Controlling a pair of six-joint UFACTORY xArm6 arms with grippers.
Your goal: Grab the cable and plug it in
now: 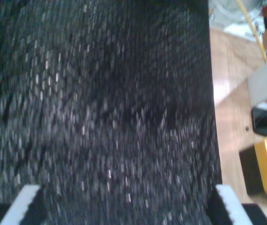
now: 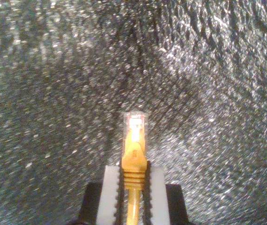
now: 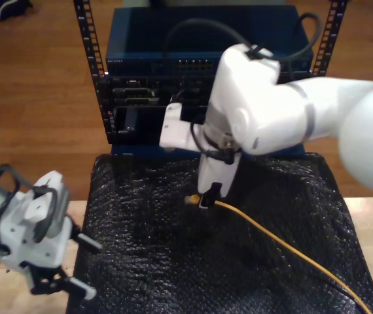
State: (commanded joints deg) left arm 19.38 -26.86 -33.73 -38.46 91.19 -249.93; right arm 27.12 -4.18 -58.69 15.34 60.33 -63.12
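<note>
The plug (image 2: 134,124) juts just past my second claw (image 2: 134,187), whose pads pinch the orange boot behind it, so the clear tip stays free to enter a port. In the exterior view that claw (image 3: 206,196) hangs low over the black mat (image 3: 173,261), near the rack (image 3: 173,78), and the cable (image 3: 284,245) trails away from the rack across the mat (one cable, one plug). My first claw (image 1: 124,206) is spread wide with nothing between its pads, waiting at the mat's far edge from the rack. Two arms, two claws, one rack.
</note>
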